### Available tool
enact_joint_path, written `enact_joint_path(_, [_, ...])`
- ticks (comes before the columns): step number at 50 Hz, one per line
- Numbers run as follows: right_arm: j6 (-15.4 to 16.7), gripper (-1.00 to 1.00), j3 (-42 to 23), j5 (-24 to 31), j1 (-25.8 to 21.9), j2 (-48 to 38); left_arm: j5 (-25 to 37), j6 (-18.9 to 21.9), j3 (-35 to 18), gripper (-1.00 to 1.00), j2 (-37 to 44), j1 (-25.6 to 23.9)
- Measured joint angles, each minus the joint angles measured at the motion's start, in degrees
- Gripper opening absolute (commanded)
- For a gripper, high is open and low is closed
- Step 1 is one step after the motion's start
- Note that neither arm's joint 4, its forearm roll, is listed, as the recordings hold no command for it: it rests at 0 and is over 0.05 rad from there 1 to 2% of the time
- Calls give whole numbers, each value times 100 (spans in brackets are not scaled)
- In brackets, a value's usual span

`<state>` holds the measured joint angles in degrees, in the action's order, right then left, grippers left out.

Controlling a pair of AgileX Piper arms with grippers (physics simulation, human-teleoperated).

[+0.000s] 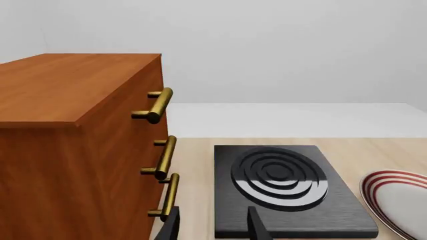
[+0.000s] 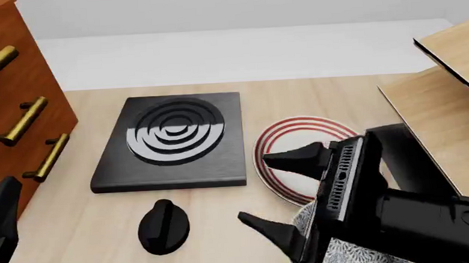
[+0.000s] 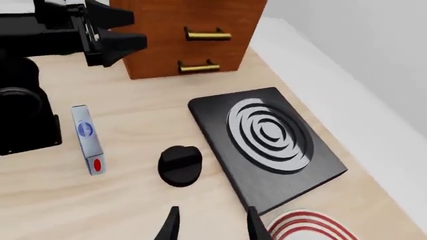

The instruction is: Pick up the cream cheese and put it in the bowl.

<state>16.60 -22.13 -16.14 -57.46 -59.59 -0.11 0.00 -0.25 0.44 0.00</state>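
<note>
The cream cheese, a pale box with a blue oval logo, lies on the wooden table in the right wrist view, close to the left arm's base; it is out of the front view. The bowl, with a grey-white floral pattern, shows only as a sliver under my right arm at the front view's near edge. My right gripper is open and empty, held above the table between the knob and the plate, and it also shows in its own wrist view. My left gripper is open and empty near the cabinet.
A wooden cabinet with brass handles stands at the left. A black stove plate lies in the middle, with a black knob in front of it. A white plate with red rings sits right of the stove. A wooden shelf stands at the right.
</note>
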Motion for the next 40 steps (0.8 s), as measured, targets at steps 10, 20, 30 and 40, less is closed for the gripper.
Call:
enact_joint_path(10, [-21,100,-548,-393,-512,-1224,0,0,0,100,0,0])
enact_joint_path(20, [-101,100,-1125,-634,-1003,-2265,0,0,0,100,0,0])
enact_joint_path(30, [-168,100,-1605,-737,-1366,-3008,0,0,0,100,0,0])
enact_joint_path(40, [-268,100,-1997,-807,-1653,-3587,0,0,0,100,0,0])
